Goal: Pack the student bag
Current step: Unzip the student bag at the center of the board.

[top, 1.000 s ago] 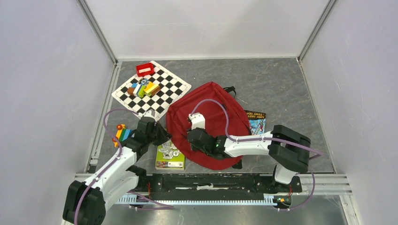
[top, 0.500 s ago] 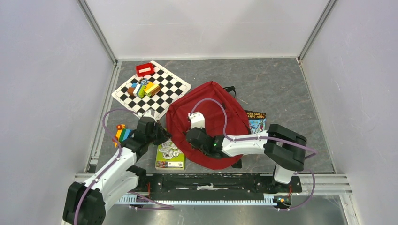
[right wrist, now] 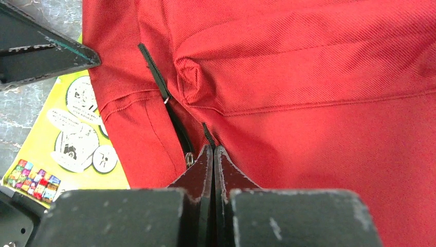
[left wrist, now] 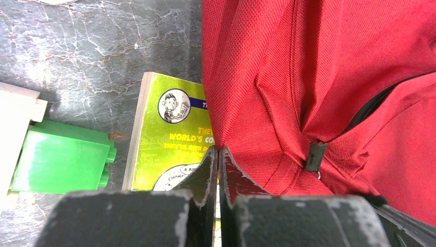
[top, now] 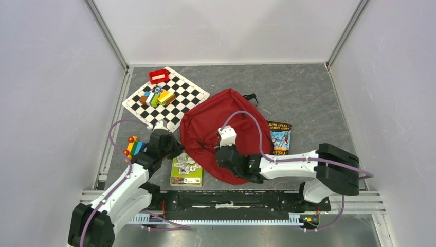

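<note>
Green book (left wrist: 164,139) partly under student bag (left wrist: 319,67); blue book (top: 281,138) title too small to read.

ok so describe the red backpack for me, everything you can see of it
The student bag is dark-red woven fabric with a black zipper and black straps showing at its far edge. It lies rumpled in the middle, its near-left edge overlapping the green book, a blue book poking out on its right. The left gripper pinches its hem; the right gripper is shut at the zipper.

The bag (left wrist: 319,77) is matt woven cloth. The book (left wrist: 164,134) has a glossy paper cover, and the block (left wrist: 61,159) is smooth plastic.
</note>
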### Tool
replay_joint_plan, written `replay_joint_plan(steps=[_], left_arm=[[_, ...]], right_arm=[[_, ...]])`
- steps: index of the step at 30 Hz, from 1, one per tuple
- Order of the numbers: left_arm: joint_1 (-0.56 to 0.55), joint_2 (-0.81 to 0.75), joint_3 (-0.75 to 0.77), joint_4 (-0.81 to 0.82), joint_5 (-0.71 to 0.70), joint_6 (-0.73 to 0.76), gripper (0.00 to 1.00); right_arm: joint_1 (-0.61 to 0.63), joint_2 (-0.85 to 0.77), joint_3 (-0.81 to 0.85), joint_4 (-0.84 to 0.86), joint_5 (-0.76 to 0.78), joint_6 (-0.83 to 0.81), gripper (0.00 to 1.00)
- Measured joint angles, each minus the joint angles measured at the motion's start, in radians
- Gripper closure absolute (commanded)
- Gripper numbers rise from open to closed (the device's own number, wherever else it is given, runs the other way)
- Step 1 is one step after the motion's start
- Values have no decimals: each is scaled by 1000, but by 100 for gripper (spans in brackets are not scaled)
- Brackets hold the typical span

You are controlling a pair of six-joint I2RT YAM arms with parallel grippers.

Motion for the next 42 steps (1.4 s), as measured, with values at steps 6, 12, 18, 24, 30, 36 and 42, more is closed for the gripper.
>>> replay_joint_plan(steps=[6,12,18,24,30,36,42], left_arm=[[0,60,33,0,-5,1,98],[4,151,109,6,-6,12,98],[40,221,147,54,-6,30,98],[89,349,183,126,6,55,98],[108,468,251,166,37,90,95],[125,480,286,150,50,122,20],[126,344,309,43,56,139,13]], right_arm=[[32,-93,-48,-29,41,20,100],[66,-176,-75,-78,84,42,100],[111,-255,-84,-142,133,61,100],[150,-309,-95,-191,156,80,100],[188,-315,-97,-209,167,110,100],[209,-315,-97,-213,183,103,100],[216,-302,-97,-189,188,72,100]])
